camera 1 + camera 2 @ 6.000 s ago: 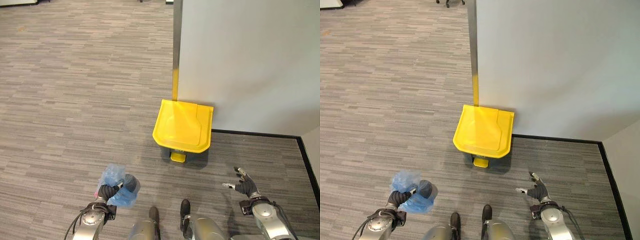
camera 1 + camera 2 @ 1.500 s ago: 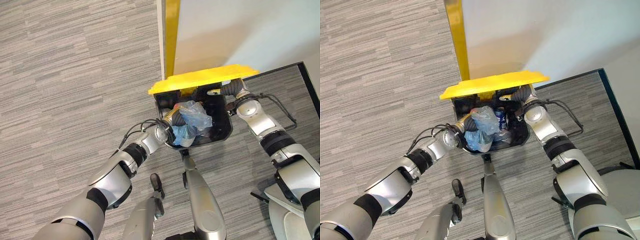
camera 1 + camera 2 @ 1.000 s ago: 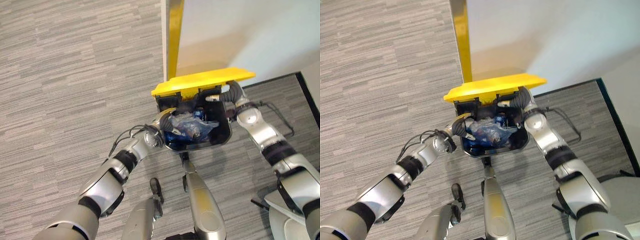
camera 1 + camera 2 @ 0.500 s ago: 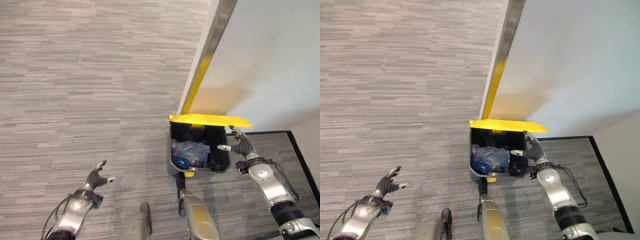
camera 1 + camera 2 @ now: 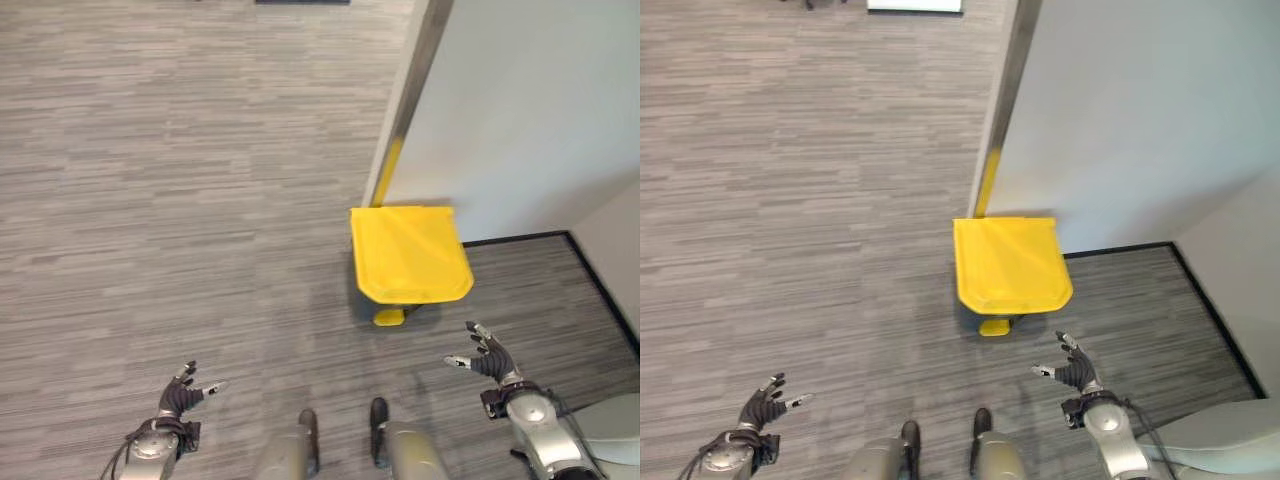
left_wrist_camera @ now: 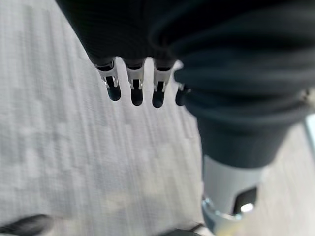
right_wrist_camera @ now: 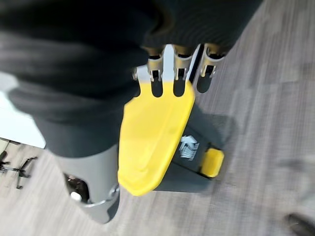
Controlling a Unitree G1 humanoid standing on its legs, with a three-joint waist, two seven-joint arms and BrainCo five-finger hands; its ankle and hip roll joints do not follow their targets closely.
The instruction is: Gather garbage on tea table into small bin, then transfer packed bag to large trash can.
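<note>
Can [image 5: 410, 255] stands against the wall [image 5: 520, 110], yellow lid [image 5: 1008, 262] down flat, pedal [image 5: 388, 317] at its front — bag not visible, judged to be inside. Left hand [image 5: 180, 395] and right hand [image 5: 484, 355] hover low over the carpet [image 5: 150, 200], fingers spread, holding nothing. Judged the wrap-up: keep both hands clear of the lid — no contact needed.
</note>
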